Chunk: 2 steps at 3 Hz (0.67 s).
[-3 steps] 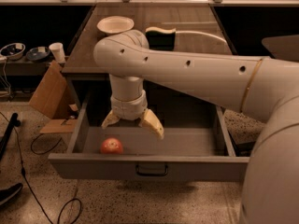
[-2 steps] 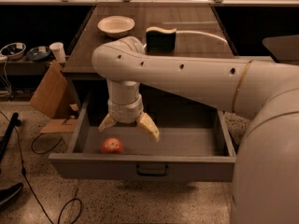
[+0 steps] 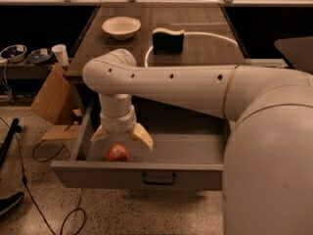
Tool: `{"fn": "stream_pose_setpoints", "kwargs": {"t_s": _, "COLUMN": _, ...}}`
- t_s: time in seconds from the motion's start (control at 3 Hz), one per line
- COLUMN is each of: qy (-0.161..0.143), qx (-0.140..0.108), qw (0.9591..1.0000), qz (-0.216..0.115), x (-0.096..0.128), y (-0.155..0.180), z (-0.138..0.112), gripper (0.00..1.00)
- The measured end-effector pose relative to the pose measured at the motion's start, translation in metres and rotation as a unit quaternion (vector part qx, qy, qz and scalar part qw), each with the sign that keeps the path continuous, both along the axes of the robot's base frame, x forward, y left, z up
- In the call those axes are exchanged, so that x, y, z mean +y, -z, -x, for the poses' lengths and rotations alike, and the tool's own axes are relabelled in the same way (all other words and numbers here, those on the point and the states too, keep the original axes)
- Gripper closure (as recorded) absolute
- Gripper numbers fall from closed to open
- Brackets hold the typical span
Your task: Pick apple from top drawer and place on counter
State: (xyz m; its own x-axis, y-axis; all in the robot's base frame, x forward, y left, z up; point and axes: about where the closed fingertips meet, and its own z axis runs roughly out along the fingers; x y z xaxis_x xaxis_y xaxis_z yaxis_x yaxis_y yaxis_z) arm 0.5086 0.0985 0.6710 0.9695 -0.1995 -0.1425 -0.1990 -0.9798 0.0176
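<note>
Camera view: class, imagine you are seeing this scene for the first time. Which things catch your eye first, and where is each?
The big white arm stretches across from the right, and its gripper hangs open inside the pulled-out top drawer, just above the apple near the drawer's front left. Behind, on the counter, stand a white bowl and a dark block.

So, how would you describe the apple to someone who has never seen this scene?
Find the grey cabinet's open top drawer below the dark counter. Near its front left, under the open gripper, lies the apple: the only round, red-orange thing in the drawer.
</note>
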Motion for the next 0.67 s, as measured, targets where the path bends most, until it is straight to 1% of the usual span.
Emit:
{"fn": "stream_pose_setpoints", "kwargs": {"t_s": 0.33, "qy": -0.017, "qx": -0.005, "qw": 0.9998, "qz": -0.011, "x": 0.016, "y": 0.012, "z": 0.003, "gripper": 0.0}}
{"fn": "stream_pose_setpoints", "kwargs": {"t_s": 0.67, "qy": -0.043, "qx": -0.01, "qw": 0.9988, "qz": -0.02, "x": 0.026, "y": 0.025, "z": 0.007, "gripper": 0.0}}
